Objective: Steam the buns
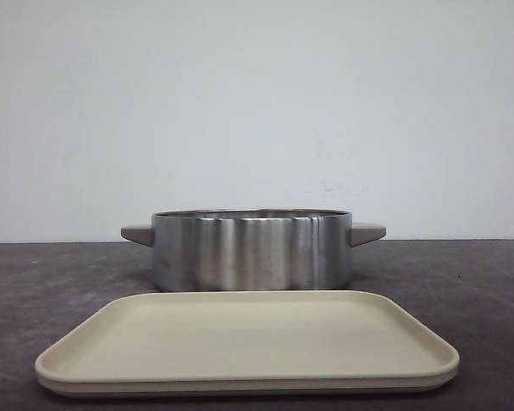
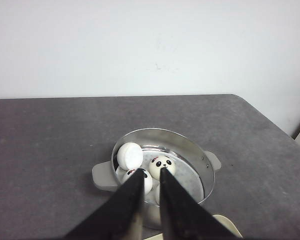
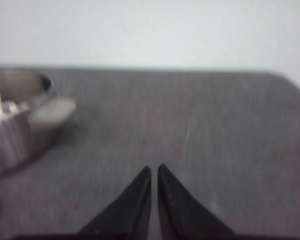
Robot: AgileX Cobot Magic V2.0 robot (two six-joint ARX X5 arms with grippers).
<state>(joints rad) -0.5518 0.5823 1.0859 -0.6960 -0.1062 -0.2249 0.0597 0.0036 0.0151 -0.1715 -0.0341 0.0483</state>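
Looking across the dark grey table (image 1: 480, 282), I am seeing the steel pot (image 1: 252, 250) standing at its middle, with its two grey handles sticking out to either side, and the beige tray (image 1: 248, 338) lying bare just in front of it, nearer to me. From the front, the pot's wall is hiding whatever sits inside.

My left gripper (image 2: 151, 176) is hanging high and back from the pot, on the near side, its fingers drawn close together with only a thin slit between them and nothing pinched. Past them I am making out the buns (image 2: 162, 164) down in the pot: one panda face looking up, one partly behind my finger, one lying on its side against the wall. A fourth I cannot make out for certain.

My right gripper (image 3: 154, 171) is moving over bare table beside the pot, fingers nearly touching and holding nothing.

Judging by the bare tray and the filled pot, I am thinking the loading step is as good as done. The next move is probably calling for keeping my left arm clear of the rim without nudging a bun.
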